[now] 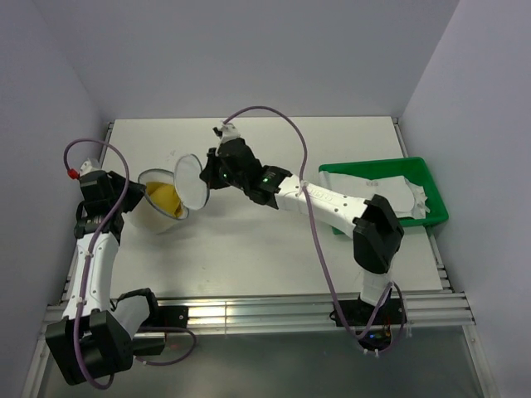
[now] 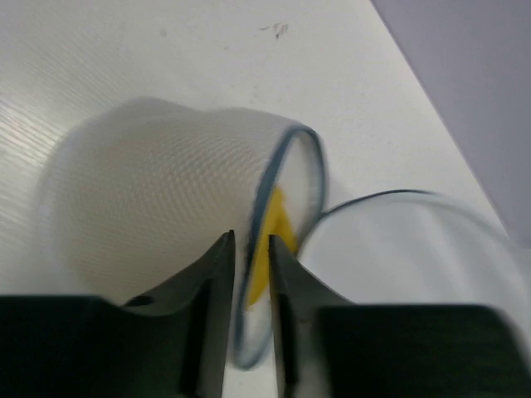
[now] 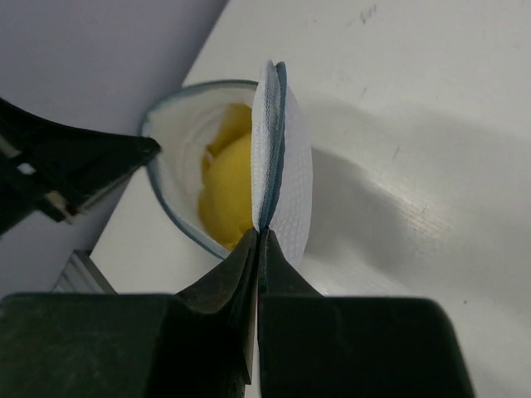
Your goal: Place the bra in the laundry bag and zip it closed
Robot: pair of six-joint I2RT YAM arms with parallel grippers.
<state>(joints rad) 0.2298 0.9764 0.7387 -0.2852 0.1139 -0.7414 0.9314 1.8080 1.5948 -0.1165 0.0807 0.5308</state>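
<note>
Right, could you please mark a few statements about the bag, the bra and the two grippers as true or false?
1. The yellow bra lies inside the laundry bag. True.
2. The bag is zipped closed. False: its lid flap stands open.
3. The right gripper pinches the lid flap's edge. True.
4. The left gripper hangs free above the table. False: it grips the bag's rim.
5. The green tray holds nothing. False: a white item lies in the tray.
</note>
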